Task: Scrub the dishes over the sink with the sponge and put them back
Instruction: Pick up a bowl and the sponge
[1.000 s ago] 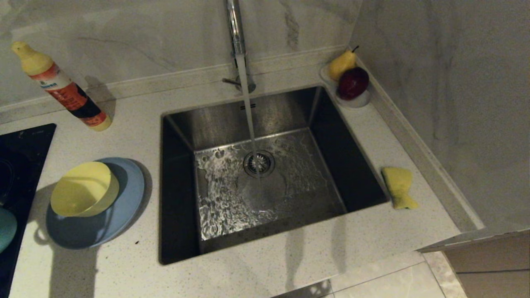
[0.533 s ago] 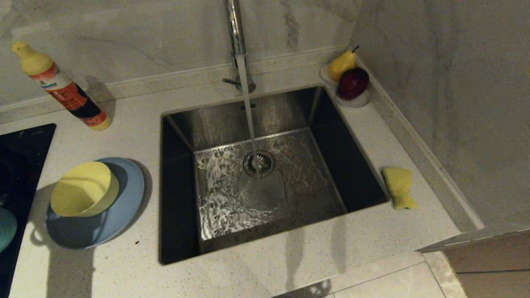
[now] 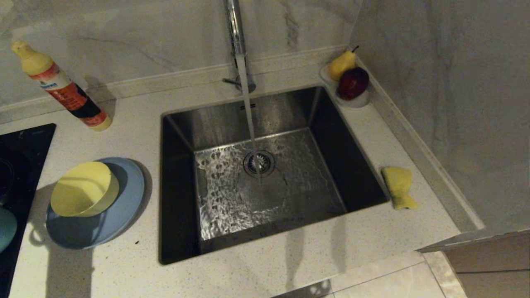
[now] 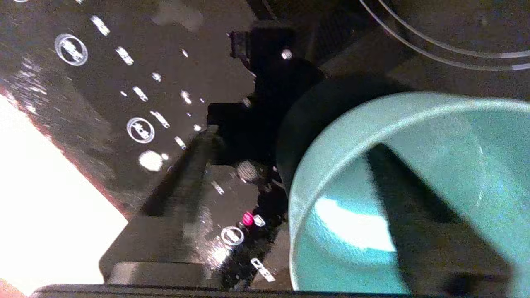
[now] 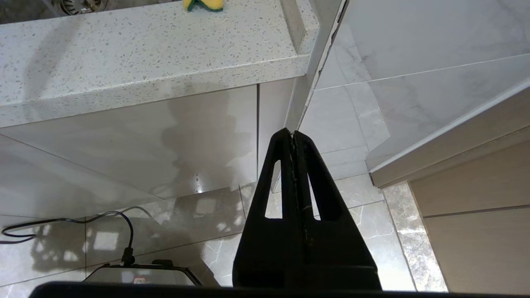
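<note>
The teal bowl (image 4: 352, 256) stands on a black cooktop (image 4: 165, 62); only its edge (image 3: 6, 227) shows at the far left of the head view. My left gripper (image 4: 292, 142) is open astride its rim, with one finger (image 4: 414, 215) inside the bowl and the other outside. The pale-yellow bowl (image 3: 83, 188) stands on the light-blue plate (image 3: 120, 219), left of the sink (image 3: 182, 136). On the counter right of the sink lies the sponge (image 3: 398, 186). My right gripper (image 5: 293, 134) hangs shut and empty out past the counter edge.
Water runs from the tap (image 3: 236, 29) onto the drain strainer (image 3: 258, 162). A detergent bottle (image 3: 62, 87) stands at the back left. A pear (image 3: 341, 64) and a red apple (image 3: 352, 82) sit in a white dish (image 3: 358, 101) in the back right corner by the wall.
</note>
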